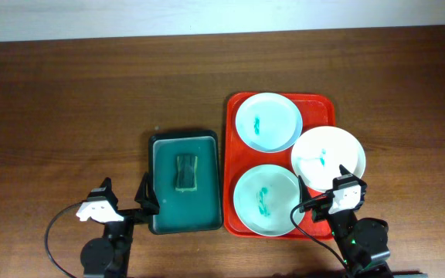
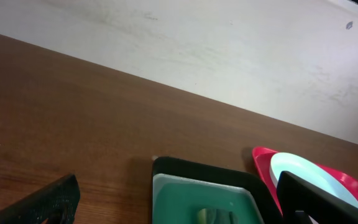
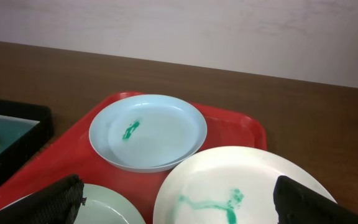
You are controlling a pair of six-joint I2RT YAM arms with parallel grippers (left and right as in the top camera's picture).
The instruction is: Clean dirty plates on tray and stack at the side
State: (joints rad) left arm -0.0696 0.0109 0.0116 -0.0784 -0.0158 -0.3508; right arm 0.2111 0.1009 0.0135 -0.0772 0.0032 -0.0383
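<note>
right gripper (image 1: 321, 179) jaws spread, white plate (image 1: 323, 150) just ahead at tray (image 1: 319, 108) right edge. left gripper (image 1: 124, 191) spread too, facing the sponge (image 1: 185, 171).

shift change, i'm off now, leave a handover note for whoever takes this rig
Both open and empty: left claw beside the dark tray, right claw by the white plate.
White plate, pale-blue plate and greenish plate all on the red tray, each smeared teal; the white one overhangs the right rim.
The sponge lies in the dark tray.
Done: nothing. Left: wipe all three, stack aside.
</note>
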